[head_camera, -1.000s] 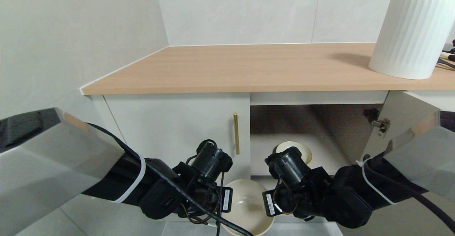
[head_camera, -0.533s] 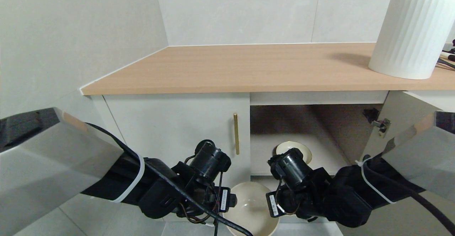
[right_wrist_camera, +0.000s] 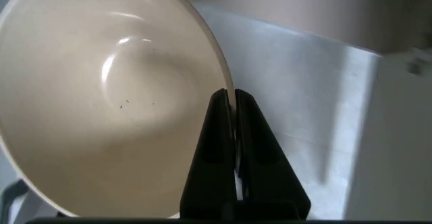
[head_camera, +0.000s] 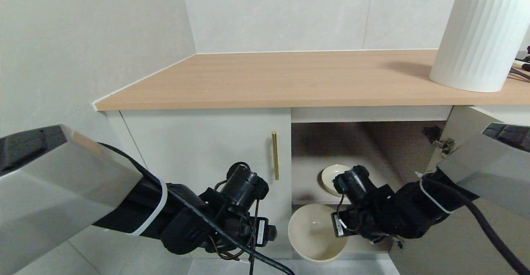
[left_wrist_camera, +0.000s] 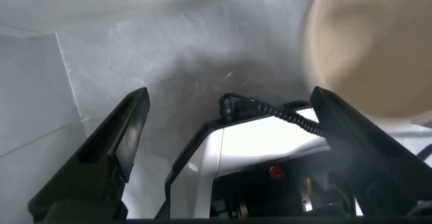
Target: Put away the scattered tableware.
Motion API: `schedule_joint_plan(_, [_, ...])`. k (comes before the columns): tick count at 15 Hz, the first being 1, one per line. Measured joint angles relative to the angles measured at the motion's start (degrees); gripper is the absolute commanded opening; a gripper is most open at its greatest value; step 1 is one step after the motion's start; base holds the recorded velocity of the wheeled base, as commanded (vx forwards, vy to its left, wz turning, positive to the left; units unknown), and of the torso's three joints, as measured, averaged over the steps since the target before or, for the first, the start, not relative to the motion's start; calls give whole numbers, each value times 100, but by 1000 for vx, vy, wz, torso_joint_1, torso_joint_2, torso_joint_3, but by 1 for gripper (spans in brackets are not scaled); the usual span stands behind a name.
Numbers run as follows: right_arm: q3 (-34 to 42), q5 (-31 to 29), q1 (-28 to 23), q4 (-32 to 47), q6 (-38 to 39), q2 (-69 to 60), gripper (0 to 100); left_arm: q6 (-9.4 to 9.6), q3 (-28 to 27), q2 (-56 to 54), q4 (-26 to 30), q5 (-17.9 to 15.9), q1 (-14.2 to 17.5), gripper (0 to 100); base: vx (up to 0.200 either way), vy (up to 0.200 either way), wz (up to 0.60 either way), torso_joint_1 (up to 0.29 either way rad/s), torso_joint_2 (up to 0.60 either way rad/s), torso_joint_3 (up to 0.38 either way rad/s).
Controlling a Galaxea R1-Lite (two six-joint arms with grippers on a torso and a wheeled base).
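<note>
A cream bowl [head_camera: 316, 233] hangs tilted in front of the open cupboard's lower edge. My right gripper [head_camera: 337, 227] is shut on its rim. In the right wrist view the fingers [right_wrist_camera: 219, 126] pinch the bowl's [right_wrist_camera: 115, 102] edge. My left gripper [head_camera: 265, 231] is low in front of the closed left door, just left of the bowl. It stands open and empty [left_wrist_camera: 229, 96], with the bowl [left_wrist_camera: 371, 48] off beyond one finger. A small cream plate [head_camera: 333, 175] lies on the shelf inside the cupboard.
The cupboard's right door [head_camera: 463, 138] is swung open. The left door [head_camera: 207, 150] is closed, with a gold handle [head_camera: 275, 155]. On the wooden countertop [head_camera: 290, 80] a tall white ribbed container [head_camera: 480, 39] stands at the right.
My right gripper has carried the bowl to the right, away from the left gripper and towards the cupboard opening. The left arm has barely moved.
</note>
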Motion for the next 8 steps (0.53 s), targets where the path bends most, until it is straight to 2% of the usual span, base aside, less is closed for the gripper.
schedule_joint_plan(3, [-288,-107,-628,-73,85,-22,0,0,6,-44,-2,-2,0,100,0,0,0,0,0,0])
schedule_joint_plan(8, [-634,-167,-986,-530,885,-45,0,0,11,-73,-2,-2,4,100,0,0,0,0,0,0])
